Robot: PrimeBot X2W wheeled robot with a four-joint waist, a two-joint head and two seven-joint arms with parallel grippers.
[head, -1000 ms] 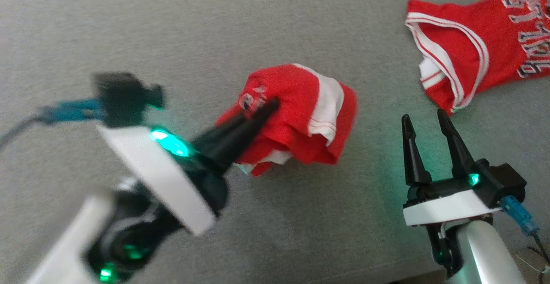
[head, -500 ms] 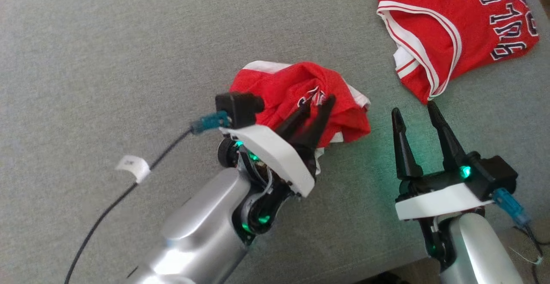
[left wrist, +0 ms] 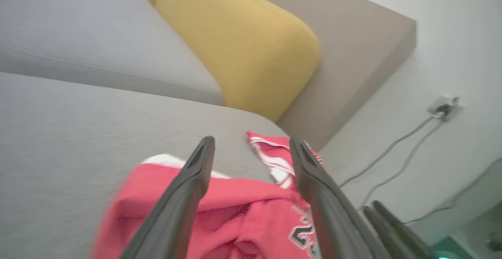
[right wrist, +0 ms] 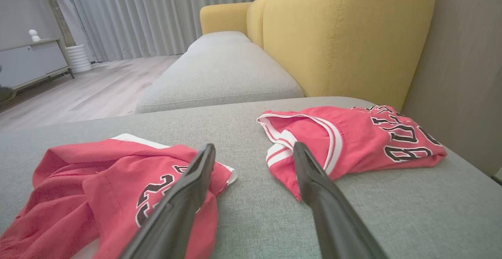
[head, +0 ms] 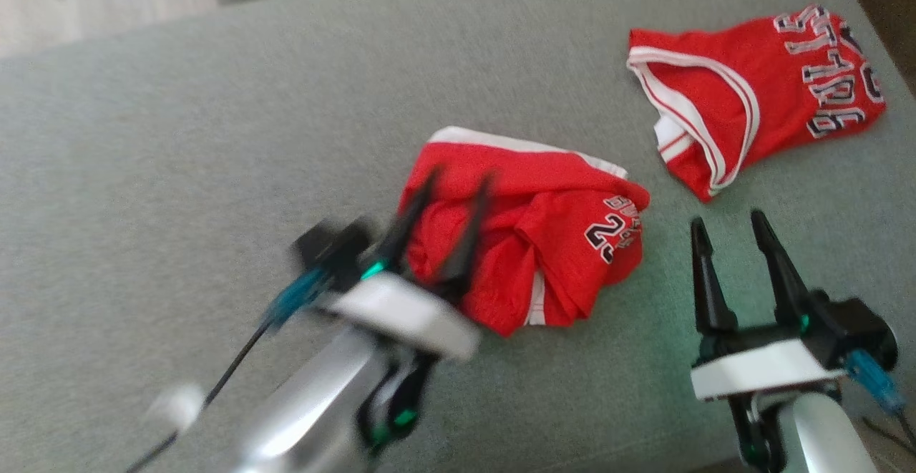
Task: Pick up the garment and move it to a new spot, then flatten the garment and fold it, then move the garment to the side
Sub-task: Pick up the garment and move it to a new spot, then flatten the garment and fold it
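Home living room: grey sofa seat (right wrist: 219, 75), yellow back cushions (right wrist: 345, 35), floor-length grey curtains (right wrist: 157, 12), wood floor (right wrist: 78, 94), low sideboard (right wrist: 31, 63), ribbed white pot (right wrist: 78, 57), wall socket (left wrist: 445, 106) with cables.

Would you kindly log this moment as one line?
left gripper: open over crumpled garment | right gripper: open, empty | second jersey: apart, on sofa seat

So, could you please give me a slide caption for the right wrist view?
Open right gripper over a grey sofa, between a crumpled garment and a jersey.
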